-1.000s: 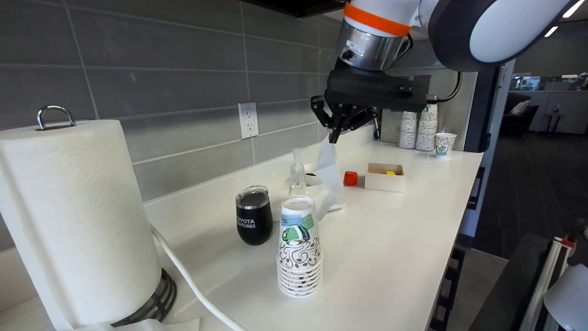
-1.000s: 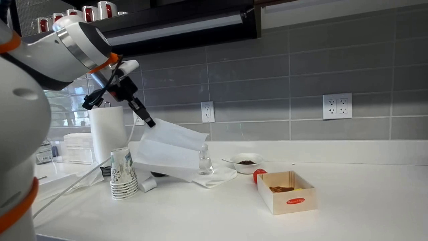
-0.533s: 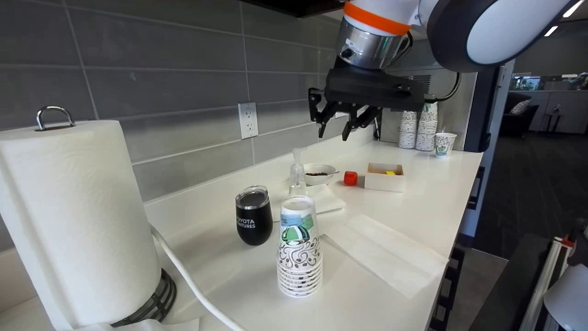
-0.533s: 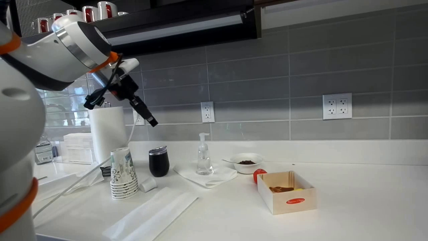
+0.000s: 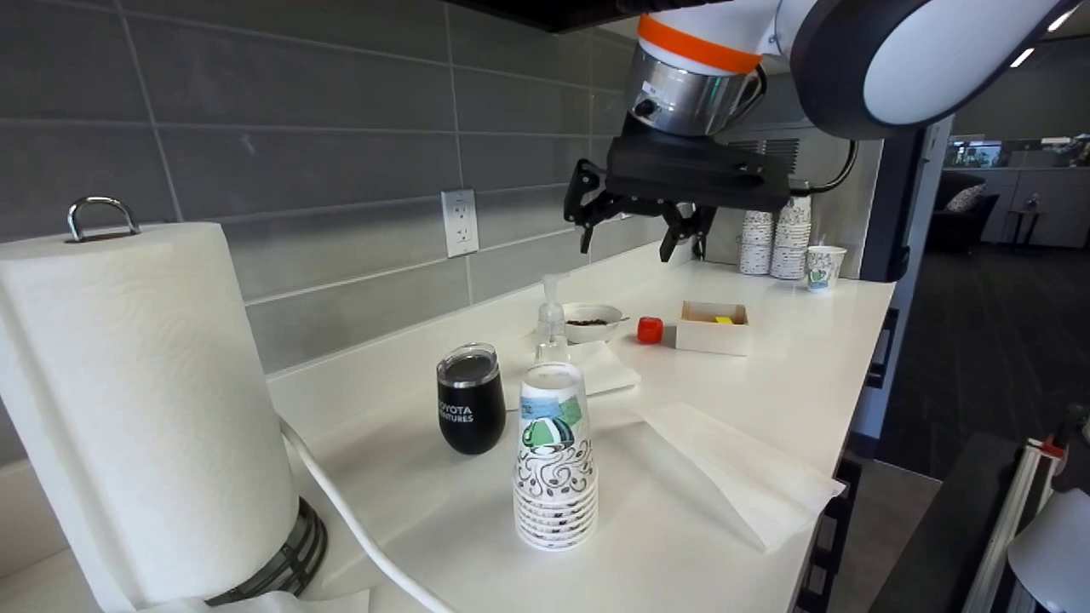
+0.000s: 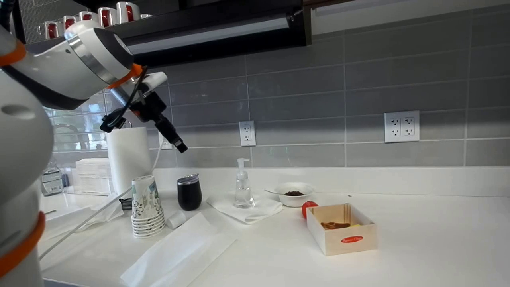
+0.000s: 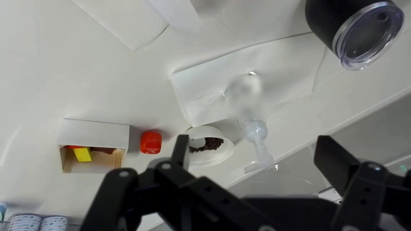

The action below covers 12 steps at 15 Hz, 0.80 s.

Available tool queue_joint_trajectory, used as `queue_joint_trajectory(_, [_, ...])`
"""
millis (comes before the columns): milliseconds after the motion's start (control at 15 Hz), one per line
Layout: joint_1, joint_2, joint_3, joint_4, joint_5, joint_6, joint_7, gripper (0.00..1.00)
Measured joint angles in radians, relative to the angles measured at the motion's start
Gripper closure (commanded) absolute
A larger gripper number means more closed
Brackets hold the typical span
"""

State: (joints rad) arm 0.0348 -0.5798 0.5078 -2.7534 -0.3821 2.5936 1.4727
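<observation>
My gripper [image 5: 624,254] hangs open in the air above the counter, nothing between its fingers. In both exterior views a loose white paper sheet [image 6: 179,255] lies below it, partly creased, one corner at the counter's front edge. A clear pump bottle [image 6: 243,187] stands on a flat paper towel [image 6: 261,211]. In the wrist view the pump head [image 7: 256,130] shows between the spread fingers, well beneath them. Close to the bottle is a white bowl [image 6: 291,201] with dark bits and a spoon. A black lidded tumbler [image 5: 473,413] stands near a stack of upside-down paper cups [image 5: 553,460].
A small red object [image 5: 650,330] sits beside a wooden box [image 6: 350,244] with yellow and brown items inside. A paper towel roll [image 5: 153,409] and a white cable [image 5: 358,519] are at the near end. A dark cabinet [image 6: 223,36] overhangs the counter; the tiled wall [image 6: 295,99] runs behind.
A second ago the gripper was shut on the hanging paper sheet. It has since opened wide, and the sheet has dropped to the counter, shifting slightly as it settled. The arm has barely moved.
</observation>
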Motion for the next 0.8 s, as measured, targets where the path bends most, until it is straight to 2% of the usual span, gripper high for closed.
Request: queue_joint_trajectory(800, [0.0,0.013,-0.002,-0.002,0.001,-0.024,0.0,0.0])
